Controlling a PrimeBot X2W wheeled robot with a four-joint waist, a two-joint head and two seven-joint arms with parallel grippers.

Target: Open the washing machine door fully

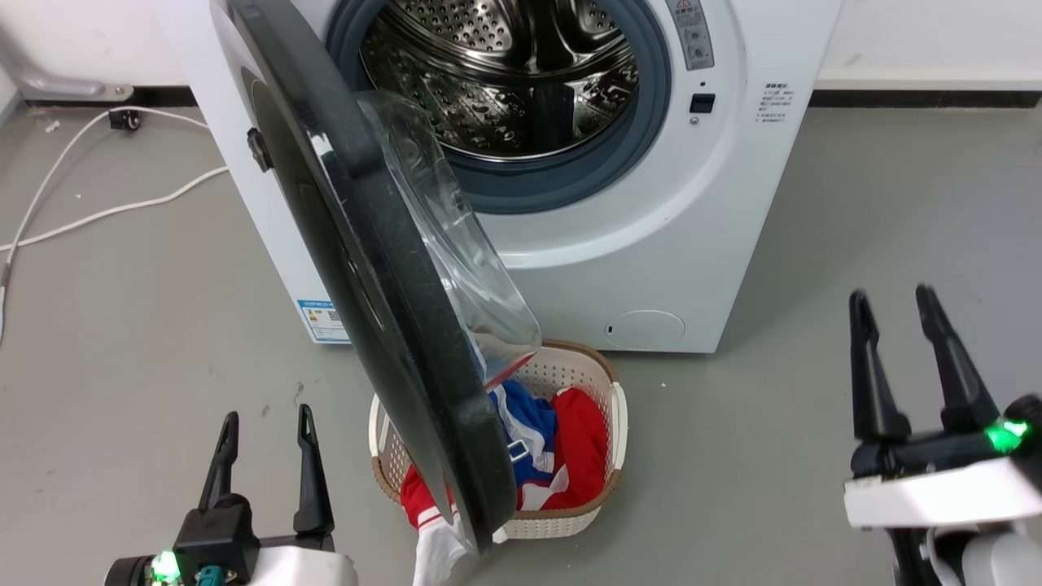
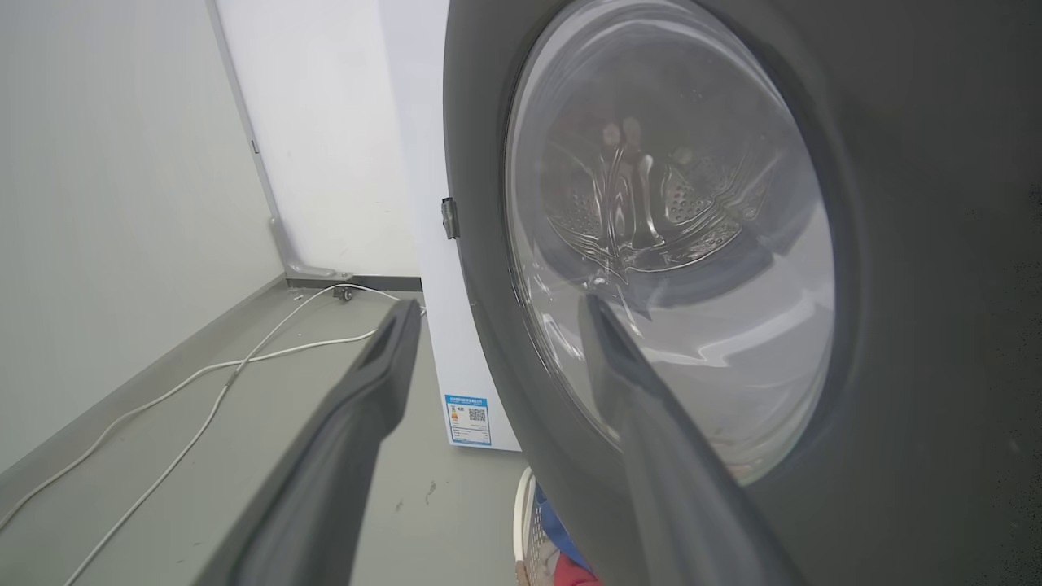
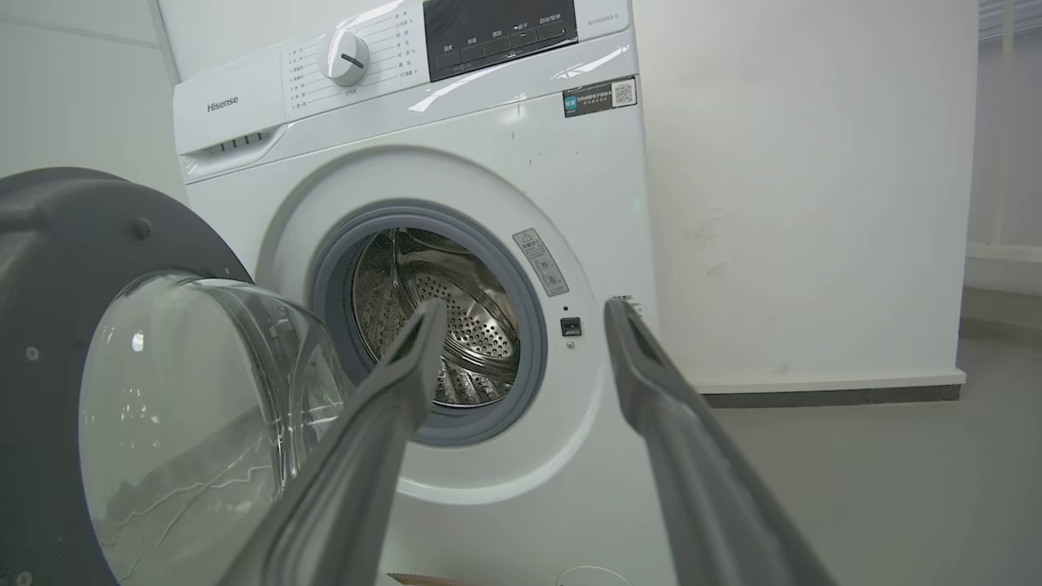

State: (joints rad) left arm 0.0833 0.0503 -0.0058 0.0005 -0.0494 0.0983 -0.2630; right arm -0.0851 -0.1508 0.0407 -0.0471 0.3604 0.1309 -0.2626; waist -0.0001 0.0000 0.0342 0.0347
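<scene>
The white washing machine (image 1: 651, 244) stands ahead with its steel drum (image 1: 505, 73) exposed. Its black round washing machine door (image 1: 391, 309) is swung out toward me, roughly square to the machine's front, clear glass bowl (image 1: 456, 252) facing right. My left gripper (image 1: 264, 423) is open at the lower left, left of the door's outer face and apart from it. In the left wrist view the door (image 2: 895, 244) looms close beyond the left gripper (image 2: 496, 305). My right gripper (image 1: 891, 297) is open at the lower right, empty. In the right wrist view the right gripper (image 3: 525, 305) points at the washing machine (image 3: 529, 179); the door (image 3: 73, 260) is at left.
A white laundry basket (image 1: 606, 480) with red, blue and white clothes sits on the grey floor under the door's lower edge. White cables (image 1: 98, 212) trail over the floor left of the machine. A white wall runs behind.
</scene>
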